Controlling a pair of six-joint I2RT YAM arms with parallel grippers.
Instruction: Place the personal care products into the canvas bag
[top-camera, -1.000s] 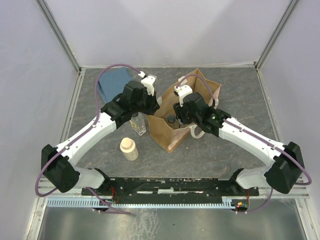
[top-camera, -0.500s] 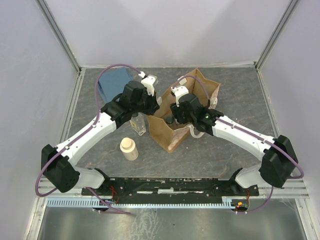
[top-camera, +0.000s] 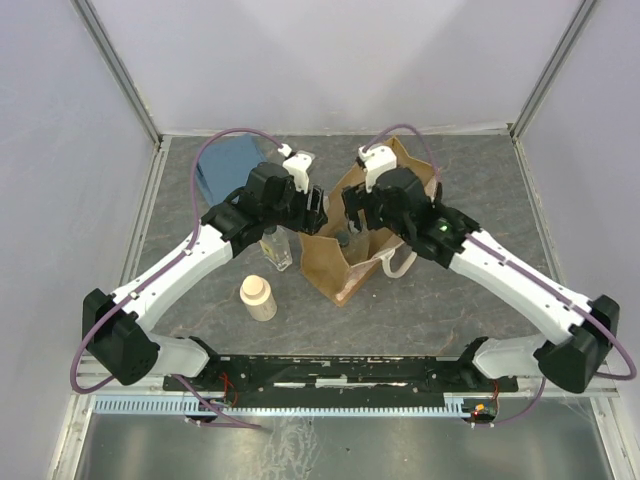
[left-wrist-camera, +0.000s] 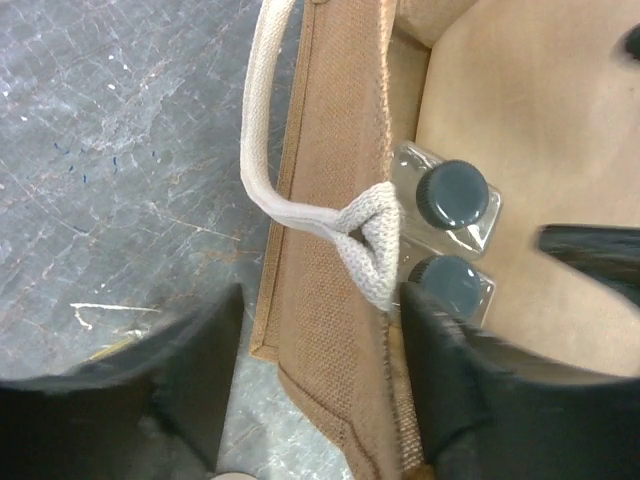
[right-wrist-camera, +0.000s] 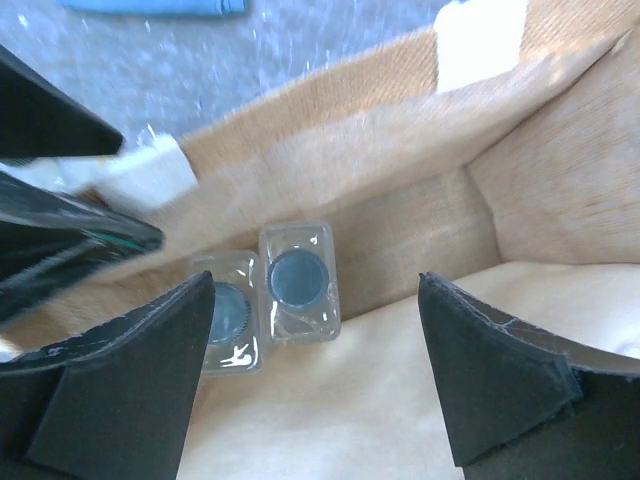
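Seen from above, both claws had just let go: left claw (top-camera: 318, 212) slack at the canvas bag (top-camera: 335, 268) rim, right claw (top-camera: 350, 212) wide over its mouth. Clear bottle (top-camera: 277, 248) & cream bottle (top-camera: 258, 298) sat base-side of the left claw, outside the bag. Left wrist cam: fingers straddled bag wall & handle (left-wrist-camera: 365, 240), pinching nothing. Right wrist cam: claw empty, two capped bottles (right-wrist-camera: 298, 280) below it on the bag floor, so prob. two in, two to go.

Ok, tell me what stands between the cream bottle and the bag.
Nothing on the table between cream bottle and bag. But the left tool straddles the bag's wall and the right tool hangs over its mouth.
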